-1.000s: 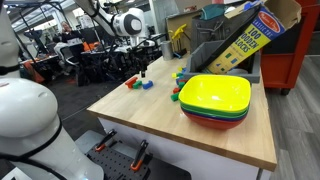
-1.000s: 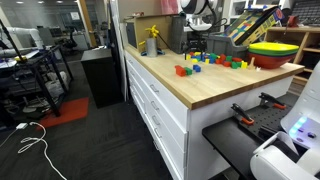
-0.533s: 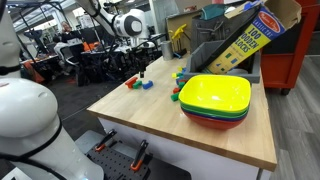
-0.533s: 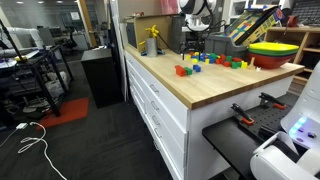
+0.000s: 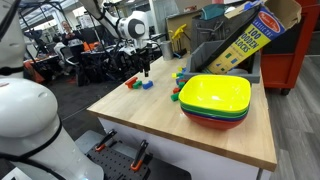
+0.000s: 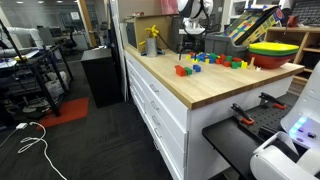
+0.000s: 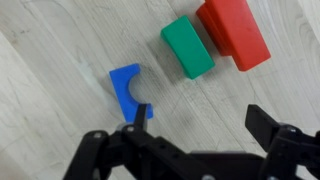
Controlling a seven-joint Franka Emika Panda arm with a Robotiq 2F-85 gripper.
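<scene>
In the wrist view my gripper (image 7: 200, 122) is open and holds nothing. It hovers over the light wooden tabletop (image 7: 60, 90). A blue arch-shaped block (image 7: 127, 88) lies just beyond its left fingertip (image 7: 140, 113). Farther off lie a green block (image 7: 188, 46) and a red block (image 7: 233, 32), side by side but not touching. In both exterior views the gripper (image 5: 145, 68) (image 6: 188, 47) hangs above the small group of blocks (image 5: 136, 83) near the table's edge, where a red block (image 6: 181, 70) shows.
A stack of square bowls, yellow on top (image 5: 215, 94) (image 6: 272, 49), stands on the table. More loose blocks (image 5: 177, 92) (image 6: 218, 61) lie beside it. A tilted block box (image 5: 243, 38) and a dark bin stand behind. The table edge (image 5: 150, 135) drops off toward the camera.
The arm has shifted a little sideways over the blocks near the table's edge. The jaws stay open. No block has moved.
</scene>
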